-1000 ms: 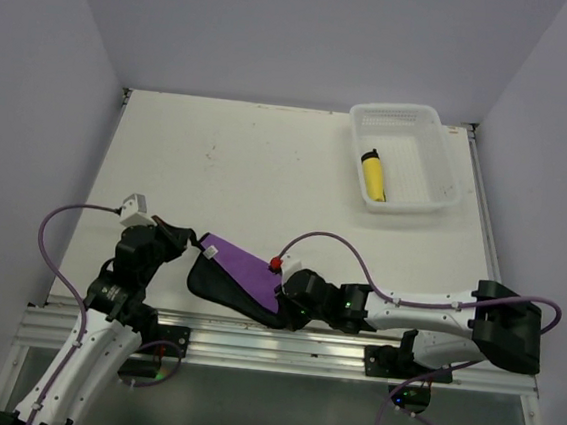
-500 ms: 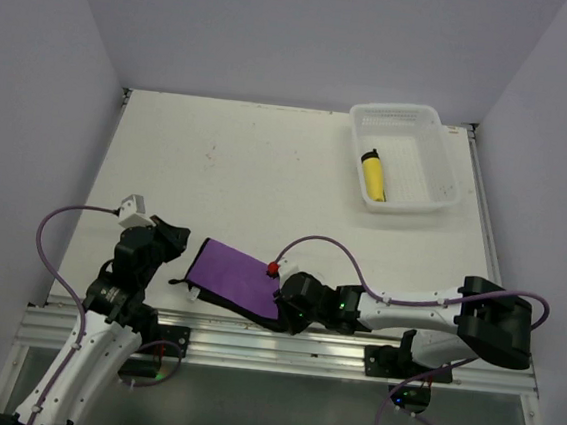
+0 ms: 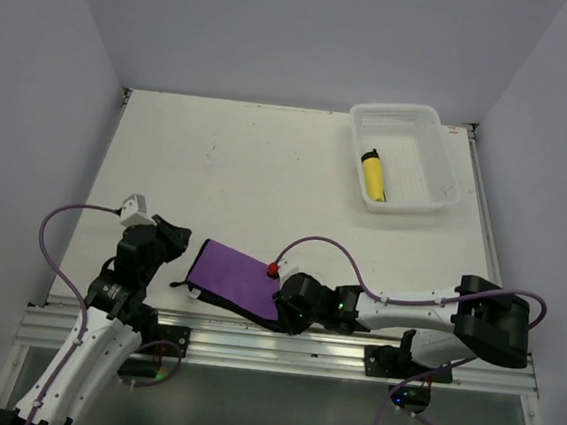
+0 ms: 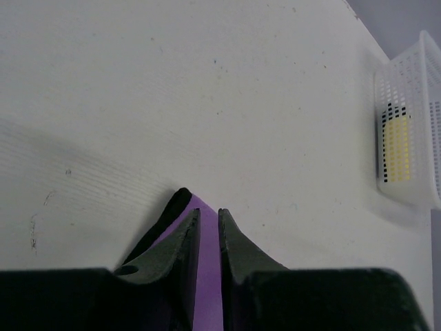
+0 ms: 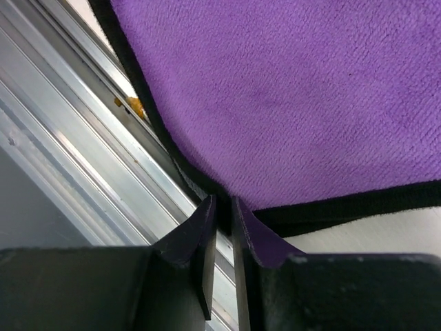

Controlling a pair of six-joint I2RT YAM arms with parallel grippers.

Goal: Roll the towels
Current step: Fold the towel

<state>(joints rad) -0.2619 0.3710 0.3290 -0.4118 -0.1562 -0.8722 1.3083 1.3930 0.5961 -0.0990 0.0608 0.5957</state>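
Overhead view of table (image 3: 248,159) with both arms at its near edge. Purple towel (image 3: 237,278) spread flat and unrolled near the front edge, left of centre, between the two grippers; black edging (image 5: 344,207) around the purple field, dark fold at the left corner. Near edge of the cloth lying just beside the aluminium rail (image 5: 83,124) in the right wrist view.

Left gripper (image 4: 209,214) raised above the left corner of the purple towel, fingers (image 4: 180,241) unclenched, standing a narrow slit apart, purple cloth showing through the slit and black edging just left of the tips. Right gripper (image 5: 222,201) low at the near right corner of the same cloth, tips at the black edging, fingers likewise unclenched by a thin slit, rail showing through the lower part of it. Purple cable (image 3: 331,245) arching above the right arm.

Yellow towel (image 3: 373,176) rolled into a short cylinder, black at its far end, lying inside the white perforated basket (image 3: 399,111) at the far right corner of the table, well apart from both grippers; same roll seen as a yellow patch through the basket wall at the right margin of the left wrist view.
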